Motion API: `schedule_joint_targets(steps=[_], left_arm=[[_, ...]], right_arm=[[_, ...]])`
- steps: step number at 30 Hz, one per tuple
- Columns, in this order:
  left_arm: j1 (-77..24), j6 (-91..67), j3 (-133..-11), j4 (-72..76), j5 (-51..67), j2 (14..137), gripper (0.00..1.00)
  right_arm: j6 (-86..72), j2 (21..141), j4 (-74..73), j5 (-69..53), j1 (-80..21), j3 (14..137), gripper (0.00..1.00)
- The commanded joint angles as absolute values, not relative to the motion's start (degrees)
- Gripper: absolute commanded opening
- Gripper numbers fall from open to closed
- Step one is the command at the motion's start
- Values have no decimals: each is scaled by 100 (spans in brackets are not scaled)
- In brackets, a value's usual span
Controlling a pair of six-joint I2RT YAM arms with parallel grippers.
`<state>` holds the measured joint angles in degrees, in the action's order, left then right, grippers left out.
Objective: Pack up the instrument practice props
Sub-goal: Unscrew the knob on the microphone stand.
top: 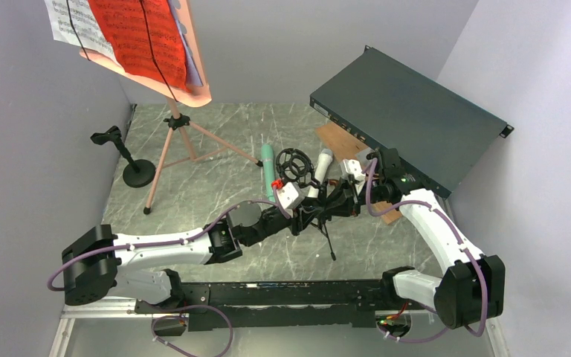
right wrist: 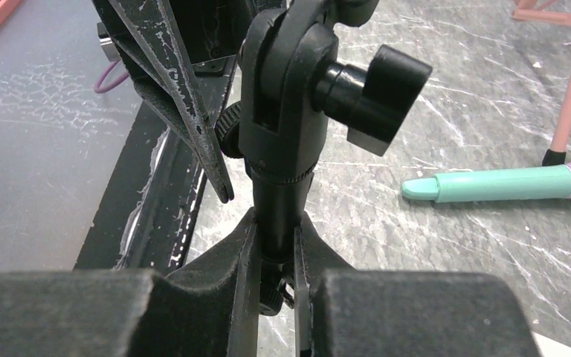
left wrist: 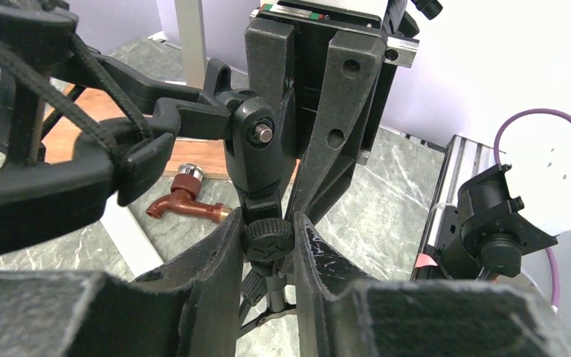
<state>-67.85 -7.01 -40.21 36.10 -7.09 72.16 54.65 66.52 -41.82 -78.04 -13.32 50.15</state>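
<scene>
Robot arms bolted at the near edge of a grey marbled table (top: 215, 193) reached inward and met over its middle. The left gripper (left wrist: 268, 245) was clenched on the round tightening knob of a black microphone mount (left wrist: 256, 149), its pads pinching the ribbed edge at the swivel joint. The right gripper (right wrist: 275, 245) was clenched on the mount's stem from the opposite side, just under the joint with its round tightening knob. Gripping one mount with both tools probably served to steady the stem while the joint or thin legs were folded, making the piece compact for packing. The mount's round cradle, strung with elastic cord, stuck out beyond the left fingers. Whether the legs rested on the table could not be told.

Just past the grippers, a green microphone (top: 268, 169) and a white microphone (top: 322, 167) lay flat on the table near each other, not yet packed. Toward the far left corner stood a second black mount (top: 130, 160) on a round base. Beside it a pink music stand (top: 175, 141) stood on three legs, carrying white (top: 71, 26), red (top: 137, 33) and lavender (top: 191, 67) pages upright, as if for reading. At the far right edge sat a dark green metal box (top: 409, 126), with a brown wooden board (top: 338, 137) poking out beneath it.
</scene>
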Motion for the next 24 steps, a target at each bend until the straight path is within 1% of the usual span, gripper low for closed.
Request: schedule_joint_targets(steps=[1,3,5,7,9,11,16,21,24], left_arm=[[-6732,-871,-4016,4622,-1034,7181,31],[-6732,-887,-4012,4642,-1066,7173,40],[-6732,-871,-4039,4619,-1072,7187,46],[-6732,-866,-4080,4603,-1073,7209,50],[-6732,-851,-4124,4611,-1053,7260,51],[-6732,-840,-4160,4587,-1040,7328,51],[-6732,-821,-4280,4275,-949,7399,44],[-6732,-740,-4523,3621,-693,7439,45],[-6732,-677,-4668,3174,-549,7467,38]], right_arm=[[5528,6566,-4089,-8158,-1485,5054,0],[5501,6562,-4067,-8156,-1485,5047,0],[5468,6564,-4045,-8158,-1485,5038,0],[5454,6560,-4030,-8156,-1489,5036,0],[5428,6564,-4010,-8156,-1485,5028,0],[5410,6562,-3995,-8148,-1485,5027,0],[5397,6557,-3986,-8147,-1483,5027,0],[5372,6558,-3961,-8139,-1485,5027,0],[5354,6557,-3951,-8130,-1484,5020,0]])
